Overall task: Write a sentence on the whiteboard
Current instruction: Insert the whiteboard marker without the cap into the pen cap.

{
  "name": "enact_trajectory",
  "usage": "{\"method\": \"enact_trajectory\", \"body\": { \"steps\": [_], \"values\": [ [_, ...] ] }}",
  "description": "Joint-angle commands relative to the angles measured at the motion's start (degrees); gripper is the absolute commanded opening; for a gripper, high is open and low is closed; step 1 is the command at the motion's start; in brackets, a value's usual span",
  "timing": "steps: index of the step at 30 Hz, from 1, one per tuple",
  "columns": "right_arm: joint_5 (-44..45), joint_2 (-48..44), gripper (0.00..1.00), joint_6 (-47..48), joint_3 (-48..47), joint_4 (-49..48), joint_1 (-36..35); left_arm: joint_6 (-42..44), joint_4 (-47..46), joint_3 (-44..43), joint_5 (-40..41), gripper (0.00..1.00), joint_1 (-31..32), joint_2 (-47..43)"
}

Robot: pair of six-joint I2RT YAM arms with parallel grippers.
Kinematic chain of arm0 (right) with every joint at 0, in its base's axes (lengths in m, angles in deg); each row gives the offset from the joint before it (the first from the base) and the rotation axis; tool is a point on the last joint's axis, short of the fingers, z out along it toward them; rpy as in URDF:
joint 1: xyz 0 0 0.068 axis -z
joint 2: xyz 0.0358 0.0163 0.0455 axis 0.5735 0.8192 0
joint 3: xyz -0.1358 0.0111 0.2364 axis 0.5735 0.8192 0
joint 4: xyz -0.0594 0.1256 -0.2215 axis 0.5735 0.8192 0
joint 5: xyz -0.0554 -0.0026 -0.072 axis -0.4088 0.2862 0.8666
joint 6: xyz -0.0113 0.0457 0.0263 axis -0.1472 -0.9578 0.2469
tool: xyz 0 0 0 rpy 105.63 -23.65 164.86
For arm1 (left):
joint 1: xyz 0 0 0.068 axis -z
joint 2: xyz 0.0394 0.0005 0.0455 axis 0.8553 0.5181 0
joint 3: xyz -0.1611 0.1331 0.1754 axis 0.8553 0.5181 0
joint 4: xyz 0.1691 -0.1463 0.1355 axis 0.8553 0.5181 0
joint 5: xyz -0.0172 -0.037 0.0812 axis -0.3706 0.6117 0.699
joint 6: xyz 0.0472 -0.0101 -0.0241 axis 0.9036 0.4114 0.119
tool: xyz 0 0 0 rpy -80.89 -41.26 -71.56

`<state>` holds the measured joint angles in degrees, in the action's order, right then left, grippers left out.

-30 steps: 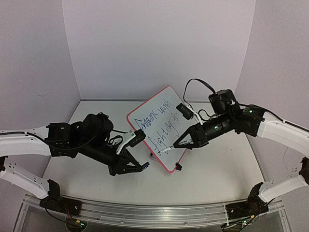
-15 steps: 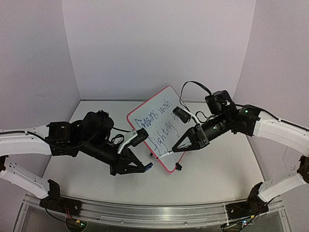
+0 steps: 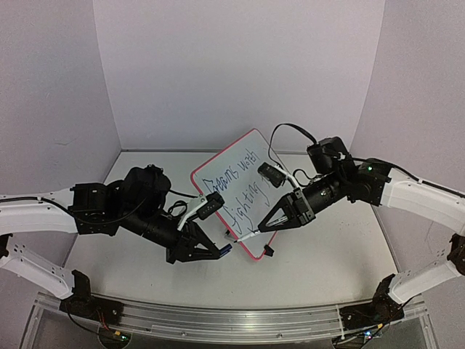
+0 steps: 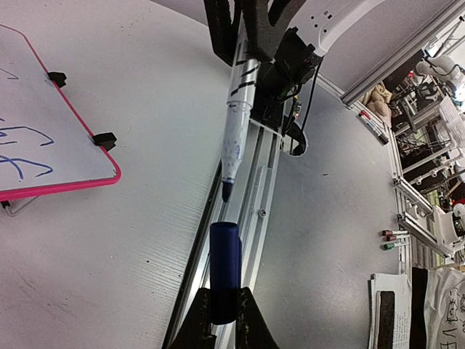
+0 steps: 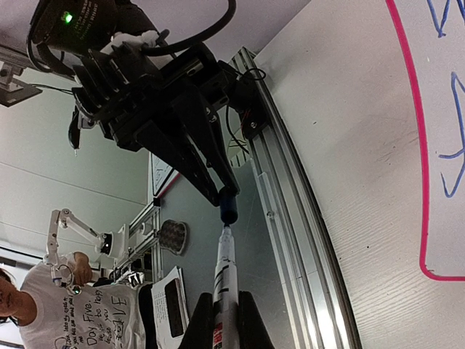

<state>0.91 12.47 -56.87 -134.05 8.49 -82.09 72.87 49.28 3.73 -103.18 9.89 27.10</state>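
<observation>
The whiteboard (image 3: 236, 190), white with a red-pink rim and blue handwriting, lies tilted at the table's middle. It also shows in the left wrist view (image 4: 43, 156) and the right wrist view (image 5: 443, 109). My right gripper (image 3: 267, 224) is shut on a white marker (image 3: 248, 234) by the board's near edge. My left gripper (image 3: 213, 253) is shut on the dark blue cap (image 3: 226, 249). In the left wrist view the marker (image 4: 237, 120) points its tip at the open end of the cap (image 4: 224, 265), a small gap apart. The right wrist view shows the marker (image 5: 224, 273) meeting the cap (image 5: 229, 207).
Two black clip feet (image 4: 105, 138) sit on the board's near rim. An aluminium rail (image 3: 218, 318) runs along the table's near edge. White enclosure walls stand at the back and both sides.
My right gripper has carried the marker off the board, down and left toward the cap. My left gripper has shifted slightly right with the cap, closing the gap.
</observation>
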Motion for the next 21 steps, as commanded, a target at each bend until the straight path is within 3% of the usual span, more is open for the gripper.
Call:
{"method": "enact_trajectory", "body": {
  "steps": [1, 21],
  "values": [
    [-0.8, 0.3, 0.00, 0.2, -0.2, -1.6, -0.5, -0.1, -2.6, -2.0, -1.0, 0.00, 0.2, -0.1],
    [-0.7, 1.4, 0.00, 0.6, -0.7, -1.6, -1.6, -0.3, -3.5, -2.3, -1.8, 0.00, 0.2, 0.4]
  ]
}}
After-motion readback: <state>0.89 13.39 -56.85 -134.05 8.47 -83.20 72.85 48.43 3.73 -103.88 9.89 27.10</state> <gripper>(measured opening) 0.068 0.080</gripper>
